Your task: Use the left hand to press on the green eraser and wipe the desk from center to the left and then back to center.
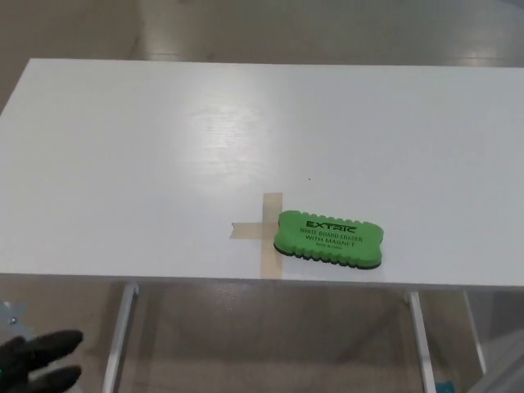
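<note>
Green eraser (331,239) is lying untouched beside a tape cross (264,230) on the white bench (147,164); left hand (37,364) is hanging below the bench edge, fingers apart.

A cross of tan masking tape (267,232) is stuck flat on the tabletop, close to the front edge and a little right of the middle of it. Its long strip runs from back to front and reaches almost to the front edge; its shorter strip crosses it and points toward the left edge. Under the front edge, two pale metal table legs (119,332) slant down, one below the left part and one below the right part. A grey-brown floor (270,344) shows beneath and beyond the back edge.
</note>
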Available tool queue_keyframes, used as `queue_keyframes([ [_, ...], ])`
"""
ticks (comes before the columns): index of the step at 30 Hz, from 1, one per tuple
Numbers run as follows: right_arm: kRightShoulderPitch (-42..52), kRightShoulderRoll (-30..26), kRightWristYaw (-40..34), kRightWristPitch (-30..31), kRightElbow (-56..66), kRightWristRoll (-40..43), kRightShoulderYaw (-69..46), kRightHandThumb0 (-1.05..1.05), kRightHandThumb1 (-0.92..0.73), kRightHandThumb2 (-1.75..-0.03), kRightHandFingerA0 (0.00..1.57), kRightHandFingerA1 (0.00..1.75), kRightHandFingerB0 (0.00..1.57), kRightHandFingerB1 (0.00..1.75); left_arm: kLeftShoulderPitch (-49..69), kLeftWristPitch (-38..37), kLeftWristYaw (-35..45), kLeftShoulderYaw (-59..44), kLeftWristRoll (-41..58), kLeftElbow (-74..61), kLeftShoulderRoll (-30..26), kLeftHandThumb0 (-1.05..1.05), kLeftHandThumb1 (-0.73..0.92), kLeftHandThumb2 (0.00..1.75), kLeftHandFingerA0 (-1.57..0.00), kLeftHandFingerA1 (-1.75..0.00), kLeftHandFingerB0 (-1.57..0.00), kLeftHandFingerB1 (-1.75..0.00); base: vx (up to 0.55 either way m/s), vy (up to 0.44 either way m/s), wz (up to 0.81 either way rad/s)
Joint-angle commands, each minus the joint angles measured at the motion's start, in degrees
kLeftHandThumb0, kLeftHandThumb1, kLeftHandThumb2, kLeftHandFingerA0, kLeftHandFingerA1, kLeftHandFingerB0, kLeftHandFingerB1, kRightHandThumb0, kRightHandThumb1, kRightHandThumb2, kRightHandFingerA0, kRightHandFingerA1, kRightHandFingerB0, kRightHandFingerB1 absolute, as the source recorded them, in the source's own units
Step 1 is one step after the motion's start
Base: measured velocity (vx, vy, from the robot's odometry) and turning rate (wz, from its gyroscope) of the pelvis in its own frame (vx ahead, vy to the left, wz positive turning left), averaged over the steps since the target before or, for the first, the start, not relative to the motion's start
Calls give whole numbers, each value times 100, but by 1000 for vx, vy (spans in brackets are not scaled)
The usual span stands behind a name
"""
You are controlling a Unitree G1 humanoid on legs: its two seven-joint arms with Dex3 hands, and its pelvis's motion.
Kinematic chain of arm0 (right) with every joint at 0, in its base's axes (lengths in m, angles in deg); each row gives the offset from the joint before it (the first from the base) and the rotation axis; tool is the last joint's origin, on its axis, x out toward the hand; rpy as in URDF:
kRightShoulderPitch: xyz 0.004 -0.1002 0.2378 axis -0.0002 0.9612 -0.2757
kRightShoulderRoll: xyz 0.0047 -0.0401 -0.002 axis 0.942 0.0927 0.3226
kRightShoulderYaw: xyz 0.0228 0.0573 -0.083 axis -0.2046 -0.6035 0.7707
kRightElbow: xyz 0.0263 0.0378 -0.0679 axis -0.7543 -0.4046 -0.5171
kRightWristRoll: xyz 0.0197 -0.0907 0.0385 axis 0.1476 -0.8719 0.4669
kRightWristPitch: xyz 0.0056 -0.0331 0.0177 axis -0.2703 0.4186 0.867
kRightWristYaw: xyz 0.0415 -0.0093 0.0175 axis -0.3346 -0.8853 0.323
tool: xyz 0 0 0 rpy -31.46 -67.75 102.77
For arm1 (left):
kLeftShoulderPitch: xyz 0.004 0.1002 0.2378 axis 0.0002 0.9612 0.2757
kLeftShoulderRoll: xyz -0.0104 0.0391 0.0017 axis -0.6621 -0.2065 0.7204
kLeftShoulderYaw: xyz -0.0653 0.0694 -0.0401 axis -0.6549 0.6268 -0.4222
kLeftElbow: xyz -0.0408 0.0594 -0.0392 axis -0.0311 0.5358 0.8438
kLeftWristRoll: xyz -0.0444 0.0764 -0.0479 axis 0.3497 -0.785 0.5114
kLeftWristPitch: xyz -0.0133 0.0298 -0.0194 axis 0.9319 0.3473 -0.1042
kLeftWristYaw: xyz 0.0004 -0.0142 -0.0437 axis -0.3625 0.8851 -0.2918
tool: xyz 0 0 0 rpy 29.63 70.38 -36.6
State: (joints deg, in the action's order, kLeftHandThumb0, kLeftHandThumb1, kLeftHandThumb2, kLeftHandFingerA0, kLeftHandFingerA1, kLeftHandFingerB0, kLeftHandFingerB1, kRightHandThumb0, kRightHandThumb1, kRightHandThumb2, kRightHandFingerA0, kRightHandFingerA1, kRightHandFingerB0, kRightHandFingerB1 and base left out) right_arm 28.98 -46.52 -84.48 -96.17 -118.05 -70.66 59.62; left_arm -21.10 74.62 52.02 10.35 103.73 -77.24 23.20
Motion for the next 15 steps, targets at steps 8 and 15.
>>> queue_keyframes([
  [8,-18,-27,-159,130,-172,3,-25,-43,-75,-63,57,48,46,35,-1383,-1281,-2629,668,-1862,6218,-458,-67,46,83,-39,-49,-36,-45,0,0,0],
  [15,-172,-35,-172,160,-104,-2,-26,-42,-75,-63,57,48,47,35,-1772,-1628,-2325,617,-1502,6725,-419,-70,47,81,-33,-45,-42,-47,0,0,0],
])
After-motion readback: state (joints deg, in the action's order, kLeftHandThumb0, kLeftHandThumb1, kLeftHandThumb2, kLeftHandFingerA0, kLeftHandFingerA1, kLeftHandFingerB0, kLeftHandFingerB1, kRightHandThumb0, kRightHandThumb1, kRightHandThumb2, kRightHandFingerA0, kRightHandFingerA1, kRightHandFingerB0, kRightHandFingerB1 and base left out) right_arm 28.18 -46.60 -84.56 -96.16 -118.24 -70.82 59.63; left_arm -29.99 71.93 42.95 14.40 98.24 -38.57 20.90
